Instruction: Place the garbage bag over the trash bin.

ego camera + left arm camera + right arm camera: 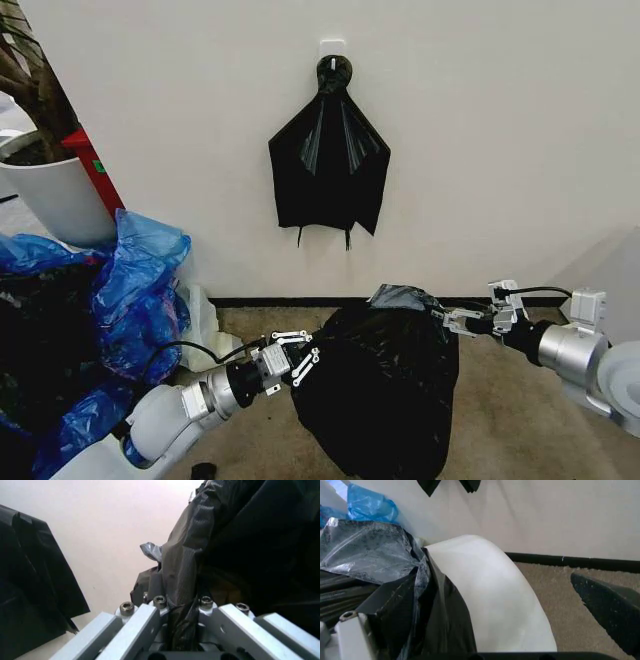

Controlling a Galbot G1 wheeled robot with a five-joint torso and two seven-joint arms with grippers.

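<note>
The grippers are on opposite sides of the garbage bag (375,390), and only the left one holds it on the floor (500,420) before the wall. The left gripper (292,362) has its jaws clenched on a fold of black film; the left wrist view shows the plastic pinched between them. The right gripper (462,321) is at the bag's upper edge, its jaws wide open beside the film. Just beyond the right jaws, the trash bin (490,592) shows as a cream-white wall with bag film lying against it. Judgement: with only the left hold, the mouth is not held from both sides to be drawn around the bin; coverage looks partial.
</note>
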